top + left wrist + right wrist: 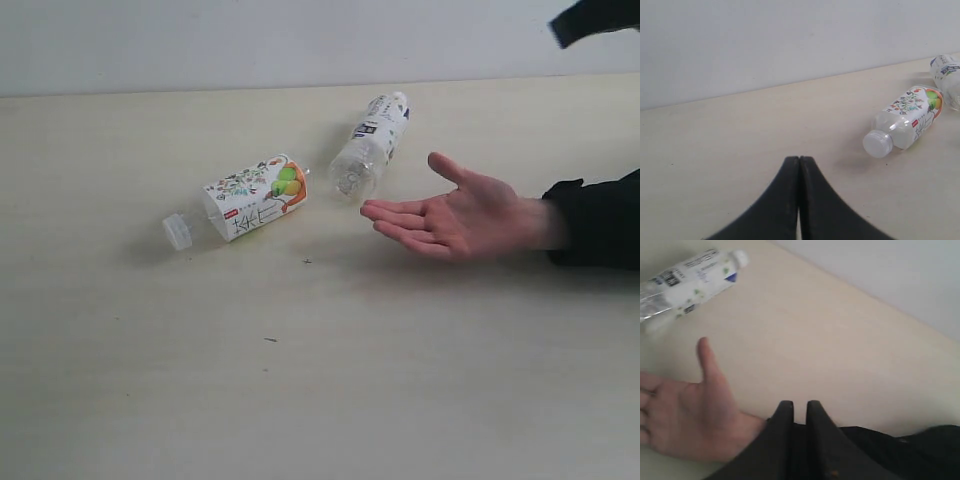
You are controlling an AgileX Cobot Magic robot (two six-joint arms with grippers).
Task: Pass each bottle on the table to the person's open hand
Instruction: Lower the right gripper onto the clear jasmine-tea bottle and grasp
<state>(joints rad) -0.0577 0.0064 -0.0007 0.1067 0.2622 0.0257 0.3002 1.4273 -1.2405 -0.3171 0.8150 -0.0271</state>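
Bench: pale beige wood grain, flat and matt. A few dark specks lie near the middle. The far edge meets a plain pale grey wall. Light is even, with soft shadows under the bottles and the hand.

Two bottles in view, both lying on their sides on the far half of the bench.
- Floral bottle: white patterned label with a green and orange patch. Its white cap points toward the left edge.
- Clear bottle: white label with dark print, closer to the far edge. Cap end points to the far edge, base toward the hand. The two bottles lie near each other, bases close together.

Hand: reaches in from the right edge, palm up, thumb raised, nothing in it. Fingertips are near the clear bottle's base, not touching. Black sleeve at the wrist. Cannot tell whether the hand rests on the bench or is held just above it.

Left jaws: pressed together tip to tip and holding nothing, over bare bench well apart from the floral bottle.

Right jaws: barely parted by a narrow slit with nothing between them, over the sleeve beside the wrist. A black arm part shows above the bench's far right corner.
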